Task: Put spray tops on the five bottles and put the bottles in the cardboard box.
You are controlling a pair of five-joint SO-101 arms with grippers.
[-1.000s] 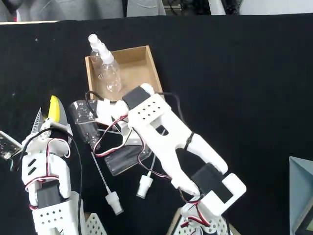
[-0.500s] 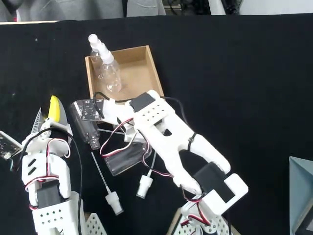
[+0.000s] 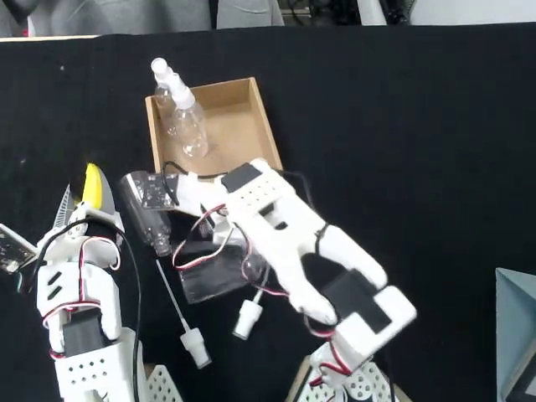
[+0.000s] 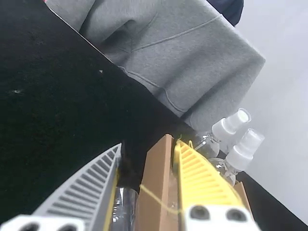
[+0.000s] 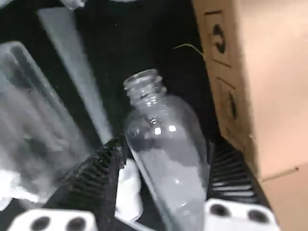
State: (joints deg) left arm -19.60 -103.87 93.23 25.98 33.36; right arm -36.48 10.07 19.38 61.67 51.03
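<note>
The right gripper (image 5: 166, 147) has its black ribbed jaws set one on each side of the bare bottle (image 5: 161, 113). They straddle its clear body but have not closed on it yet. The bottle lies on its side on the table (image 3: 402, 126), just below the middle of the box's near edge in the high view. Its long axis there runs about 9 to 3, across the line between the jaws. In the right wrist view the open threaded neck sits beyond the jaw tips, away from the wrist, with the box's outer wall running alongside. Which end that is in the high view I cannot tell for sure. The next move turns on this: the neck points sideways, so the bottle likely has to be tipped neck-up before a top can go in. Two loose spray tops (image 3: 245, 318) lie near 6 o'clock of the bottle. The left gripper (image 3: 78, 186) sits at the bottle's 9 o'clock, jaws apart and empty, farther from the bottle than the tops are. Two capped bottles (image 3: 188, 126) lie in the box.
</note>
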